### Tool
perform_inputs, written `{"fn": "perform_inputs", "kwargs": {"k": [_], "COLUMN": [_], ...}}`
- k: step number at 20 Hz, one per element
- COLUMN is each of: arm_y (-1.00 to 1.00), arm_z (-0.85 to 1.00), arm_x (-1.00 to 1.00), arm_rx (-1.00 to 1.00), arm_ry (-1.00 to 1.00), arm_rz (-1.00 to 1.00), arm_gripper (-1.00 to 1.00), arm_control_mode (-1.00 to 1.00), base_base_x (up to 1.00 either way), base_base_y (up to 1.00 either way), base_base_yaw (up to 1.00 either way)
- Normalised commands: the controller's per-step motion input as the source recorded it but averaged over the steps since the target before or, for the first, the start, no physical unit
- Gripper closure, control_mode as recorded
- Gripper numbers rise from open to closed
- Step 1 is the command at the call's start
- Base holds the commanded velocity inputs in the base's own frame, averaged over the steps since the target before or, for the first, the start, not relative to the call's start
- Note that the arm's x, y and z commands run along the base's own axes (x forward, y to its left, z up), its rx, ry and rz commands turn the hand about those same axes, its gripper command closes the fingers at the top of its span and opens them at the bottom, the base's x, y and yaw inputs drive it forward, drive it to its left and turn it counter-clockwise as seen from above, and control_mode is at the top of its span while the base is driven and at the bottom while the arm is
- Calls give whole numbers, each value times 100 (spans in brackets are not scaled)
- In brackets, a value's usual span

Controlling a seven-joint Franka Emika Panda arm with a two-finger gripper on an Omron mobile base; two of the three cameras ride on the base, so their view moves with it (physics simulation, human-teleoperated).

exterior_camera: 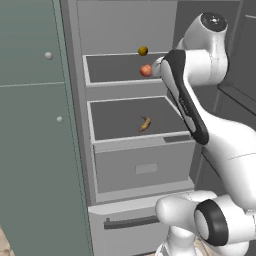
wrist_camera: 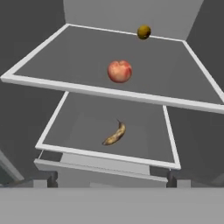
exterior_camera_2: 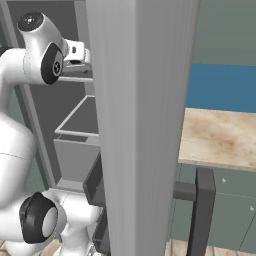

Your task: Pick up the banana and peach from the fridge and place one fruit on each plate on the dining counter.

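On upper fridge (exterior_camera: 80, 30) shelf: round reddish peach (wrist_camera: 119, 71), pinkish sheen, olive-yellow ball (wrist_camera: 144, 32) behind. On lower shelf: small curved yellow-brown banana (wrist_camera: 115, 134). Gripper (wrist_camera: 112, 180) fingers wide apart, holding nothing.

We see the fridge (exterior_camera: 80, 30) walls as smooth, matt pale grey, like painted plastic. Its shelves (wrist_camera: 105, 57) look dark, flat and matt, edged in white plastic-like trim. The drawer handle (exterior_camera: 131, 222) is a dark matt bar. The peach (wrist_camera: 120, 71) has a soft pinkish sheen over reddish skin; the banana (wrist_camera: 115, 134) looks dull yellow-orange with brown ends. The small ball (wrist_camera: 144, 32) is matt olive-yellow. The robot arm (exterior_camera: 225, 145) has glossy white shells and dark smooth joints. The desk (exterior_camera_2: 220, 135) top looks like polished beige veined stone.
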Motion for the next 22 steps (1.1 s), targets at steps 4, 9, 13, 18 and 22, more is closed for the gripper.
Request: {"fn": "perform_inputs", "kwargs": {"k": [4, 9, 13, 18, 22], "arm_y": [3, 0, 0, 0, 0], "arm_z": [-18, -20, -7, -10, -11], "arm_x": [25, 46, 65, 81, 78], "arm_rx": [-6, 0, 0, 0, 0], "arm_ry": [0, 0, 0, 0, 4], "arm_rz": [0, -3, -8, -9, -6], "arm_gripper": [-100, -100, -100, -100, -100], "arm_control_mode": [-100, -100, -100, -100, -100], "base_base_x": [0, 0, 0, 0, 0], "base_base_y": [0, 0, 0, 0, 0], "base_base_yaw": [0, 0, 0, 0, 0]}}
